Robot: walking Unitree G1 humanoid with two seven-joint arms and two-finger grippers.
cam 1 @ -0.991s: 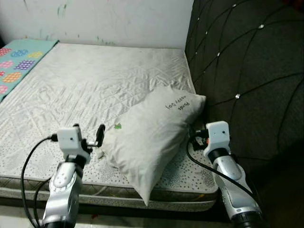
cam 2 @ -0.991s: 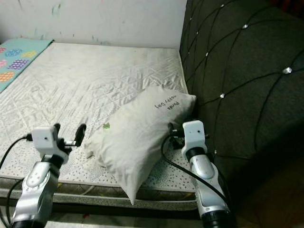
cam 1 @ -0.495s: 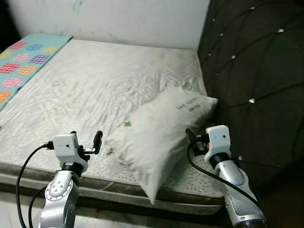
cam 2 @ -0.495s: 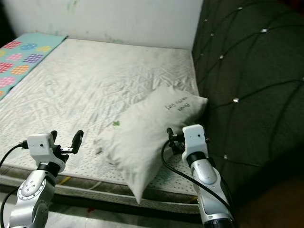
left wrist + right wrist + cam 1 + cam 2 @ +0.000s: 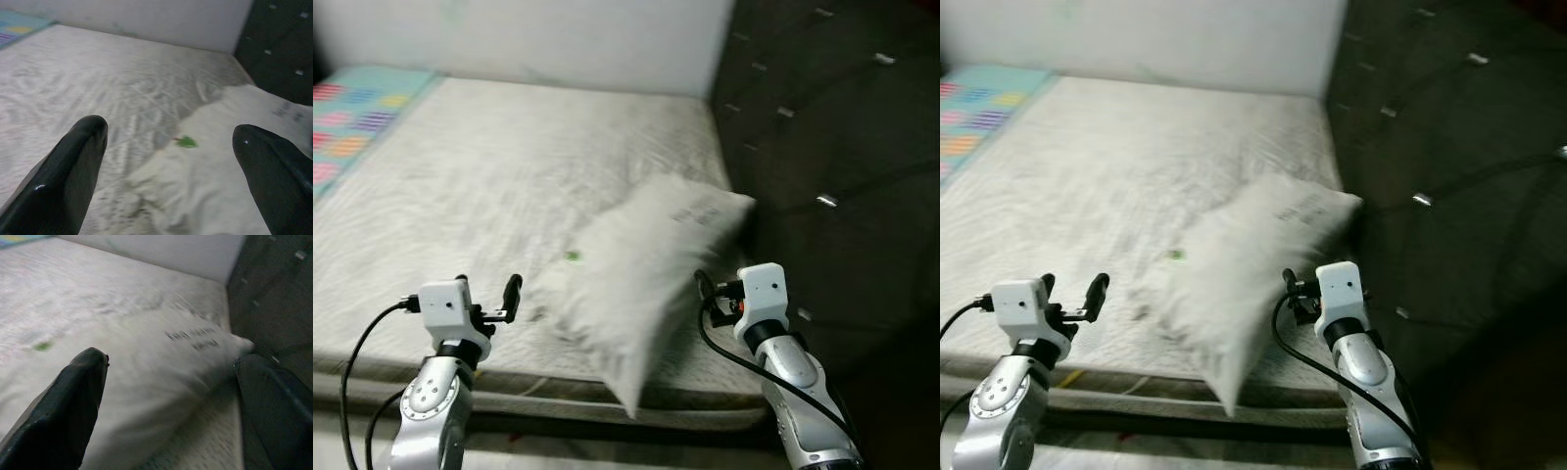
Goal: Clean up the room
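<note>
A dark padded headboard with shiny studs was seen standing along the right side of the bed. A pale wall was seen running behind the far edge. At the far left corner, a turquoise mat with coloured patches was laid flat, blurred in the head views.

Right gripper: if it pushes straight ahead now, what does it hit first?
Most likely the white pillow, which lies directly ahead between the open fingers of the right gripper; depth is blurred, and the headboard is off to one side.

Motion-blurred print on the pillow, unreadable; colourful mat cut off at frame edge.
</note>
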